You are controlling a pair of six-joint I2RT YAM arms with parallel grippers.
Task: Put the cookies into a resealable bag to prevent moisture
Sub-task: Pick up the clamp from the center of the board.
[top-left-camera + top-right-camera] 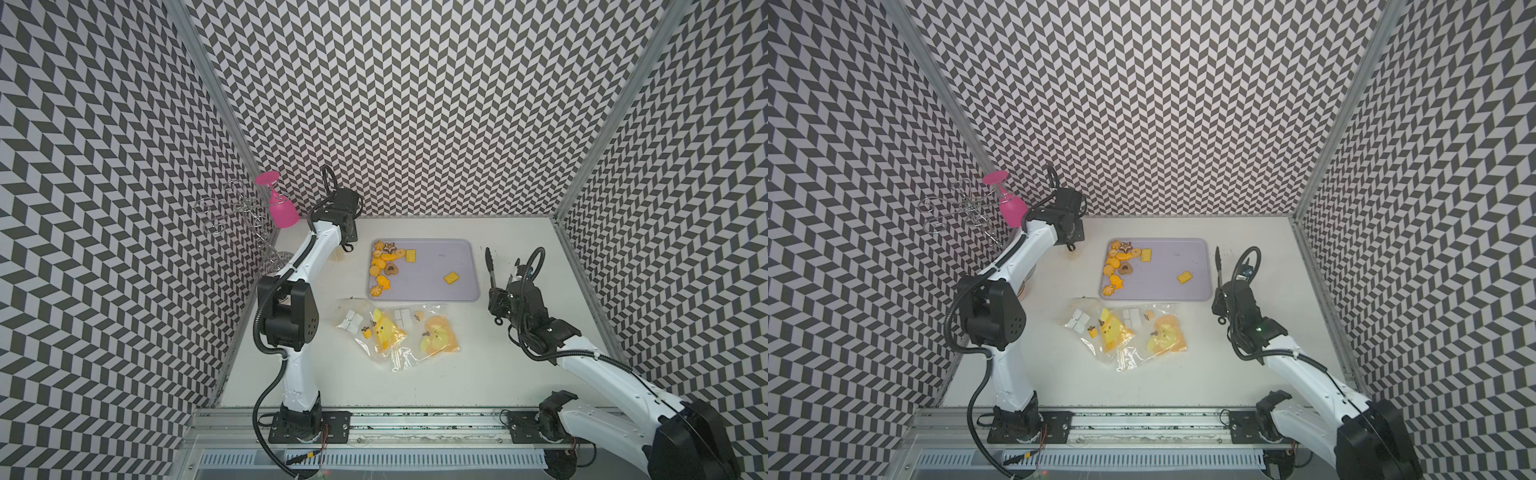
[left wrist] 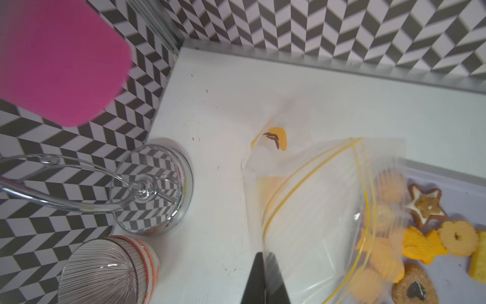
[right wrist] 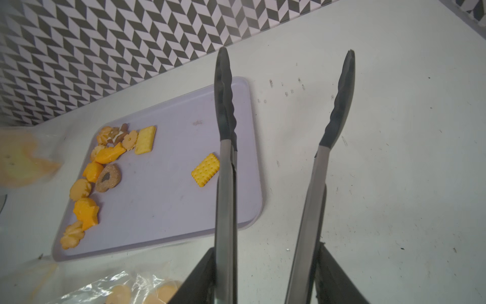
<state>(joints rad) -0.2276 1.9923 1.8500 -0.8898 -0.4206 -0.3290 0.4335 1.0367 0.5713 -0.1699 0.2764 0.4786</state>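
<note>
Several orange-yellow cookies (image 1: pixel 384 266) (image 1: pixel 1119 266) lie along the left side of the lilac tray (image 1: pixel 436 257). One rectangular cracker (image 1: pixel 451 277) (image 3: pixel 205 169) sits alone near the tray's right side. My left gripper (image 2: pixel 264 256) is shut on the rim of a clear resealable bag (image 2: pixel 315 210) with a yellow zip line. The bag's mouth gapes at the tray's left edge, and cookies show through it. My right gripper (image 3: pixel 267 260) is shut on black-tipped tongs (image 3: pixel 223 105) (image 1: pixel 490 266), just right of the tray. The tong tips are apart and hold nothing.
Two more clear bags with yellow chick prints (image 1: pixel 386 332) (image 1: pixel 436 336) lie in front of the tray. A pink glass (image 1: pixel 280 208) hangs upside down on a wire rack (image 1: pixel 232 212) in the back left corner. A striped cup (image 2: pixel 105 271) stands by the rack's base (image 2: pixel 152 189). Patterned walls enclose three sides.
</note>
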